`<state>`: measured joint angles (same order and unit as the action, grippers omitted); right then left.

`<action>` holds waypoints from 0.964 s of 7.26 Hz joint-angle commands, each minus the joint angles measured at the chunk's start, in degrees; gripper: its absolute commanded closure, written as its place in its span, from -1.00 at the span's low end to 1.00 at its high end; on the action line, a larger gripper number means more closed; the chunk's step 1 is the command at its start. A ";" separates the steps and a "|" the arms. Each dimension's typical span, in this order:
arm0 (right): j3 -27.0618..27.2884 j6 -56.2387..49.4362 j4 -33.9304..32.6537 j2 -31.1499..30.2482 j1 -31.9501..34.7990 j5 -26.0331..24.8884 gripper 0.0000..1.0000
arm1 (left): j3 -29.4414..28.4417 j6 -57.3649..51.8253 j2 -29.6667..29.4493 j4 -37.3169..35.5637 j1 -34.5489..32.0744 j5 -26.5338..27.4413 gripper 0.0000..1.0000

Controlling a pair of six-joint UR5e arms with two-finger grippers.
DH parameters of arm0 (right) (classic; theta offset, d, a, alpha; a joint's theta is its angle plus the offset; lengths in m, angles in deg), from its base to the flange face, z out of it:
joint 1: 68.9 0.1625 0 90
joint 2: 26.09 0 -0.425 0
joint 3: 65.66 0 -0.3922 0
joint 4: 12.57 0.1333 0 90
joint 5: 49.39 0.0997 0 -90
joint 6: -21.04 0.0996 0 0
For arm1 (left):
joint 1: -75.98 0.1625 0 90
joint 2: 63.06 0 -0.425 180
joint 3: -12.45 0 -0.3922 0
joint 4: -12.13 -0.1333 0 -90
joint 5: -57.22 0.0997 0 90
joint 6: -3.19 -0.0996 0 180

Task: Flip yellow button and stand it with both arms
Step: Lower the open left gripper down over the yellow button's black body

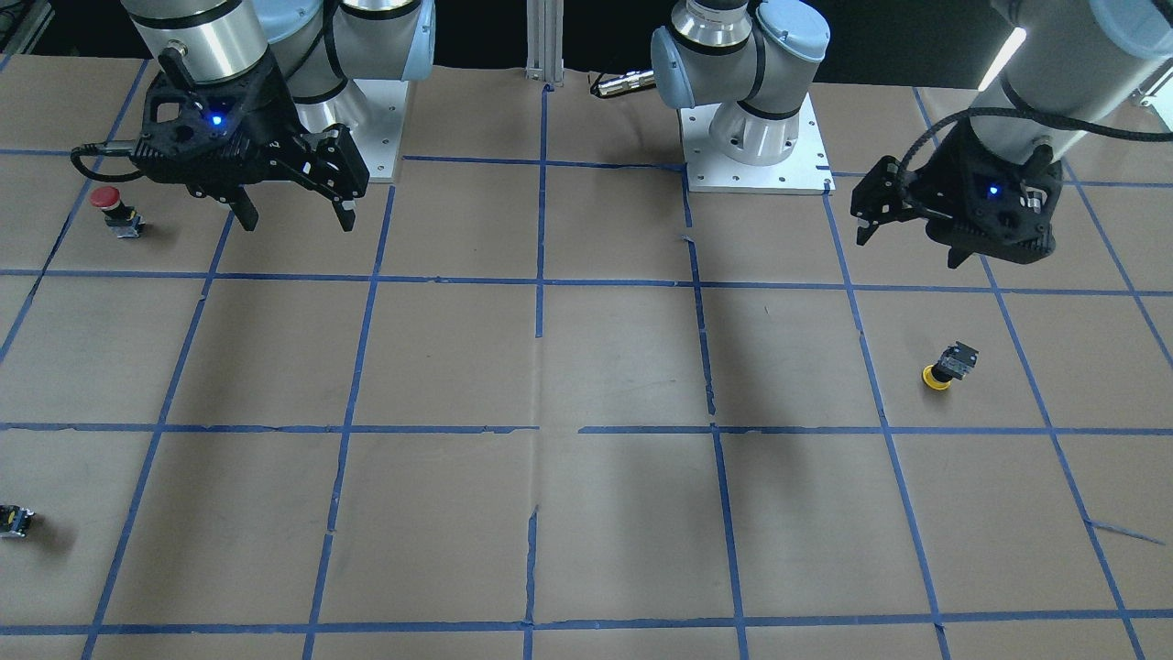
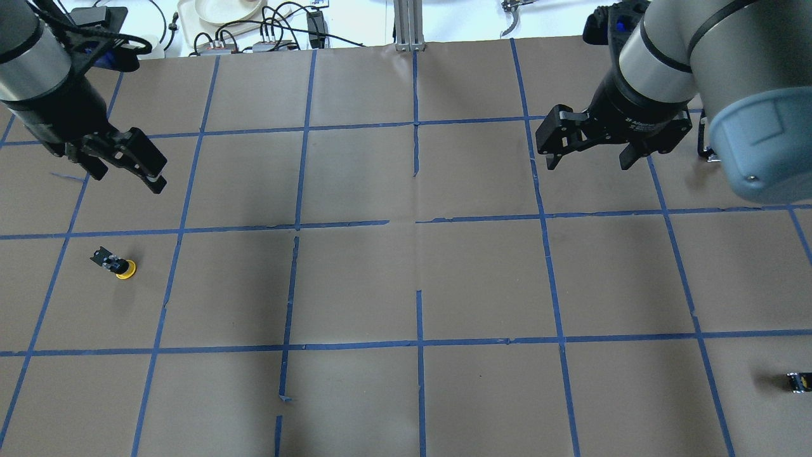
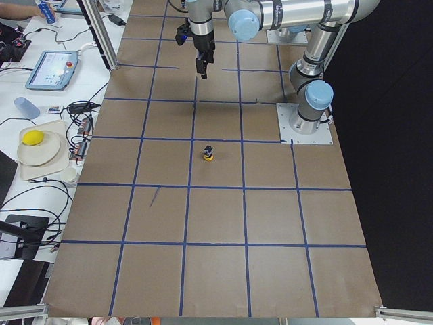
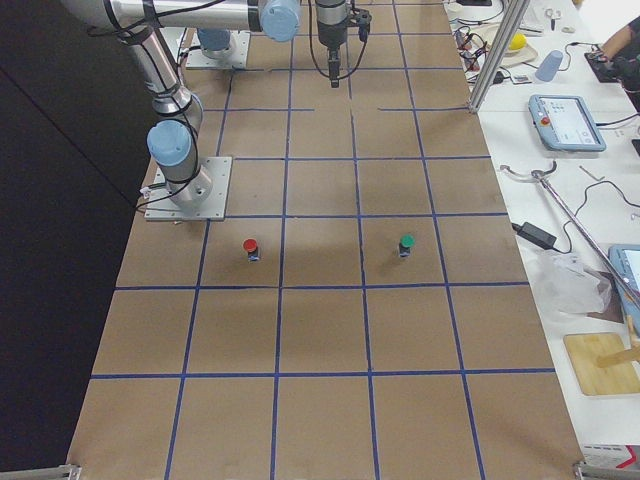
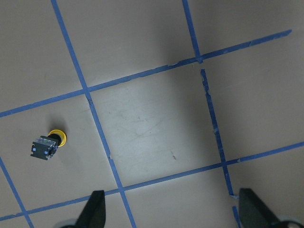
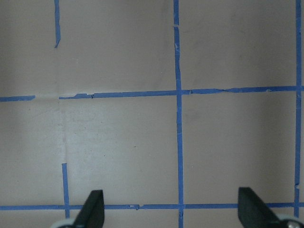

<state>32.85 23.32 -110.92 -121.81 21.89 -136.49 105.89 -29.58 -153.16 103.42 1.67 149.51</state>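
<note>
The yellow button [image 1: 948, 365] lies tipped over on the brown paper, its yellow cap against the paper and its grey-black block sticking up at a slant. It also shows in the overhead view [image 2: 115, 263], the exterior left view [image 3: 209, 154] and the left wrist view [image 5: 47, 144]. My left gripper [image 1: 907, 246] hangs open and empty above the table; its two fingertips [image 5: 95, 209] frame bare paper. My right gripper [image 1: 295, 220] hangs open and empty over the other half of the table [image 2: 589, 162], [image 6: 172, 211].
A red-capped button [image 1: 115, 209] stands near my right gripper and shows in the exterior right view [image 4: 250, 247], with a green-capped button [image 4: 405, 243] beside it. A tiny black block with a yellow mark [image 1: 14, 521] is part of a capped button, cut off by the picture's edge. The arm bases [image 1: 756, 137] stand at the robot's side.
</note>
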 commanded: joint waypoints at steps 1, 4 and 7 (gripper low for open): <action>0.01 0.09 0.00 0.00 0.00 0.00 -0.99 | 4.37 -14.34 0.18 -8.73 7.22 -0.98 -0.99; 0.01 0.09 -0.09 0.00 0.00 0.00 -0.99 | 12.43 -21.61 -0.69 -16.96 11.82 -0.89 -0.99; 0.01 0.09 -0.18 0.00 0.00 0.00 -0.99 | 21.86 -28.20 -3.05 -30.36 17.06 -1.24 -0.99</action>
<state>32.86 23.43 -111.08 -121.81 21.89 -136.49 124.57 -54.75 -154.63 77.66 15.40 148.66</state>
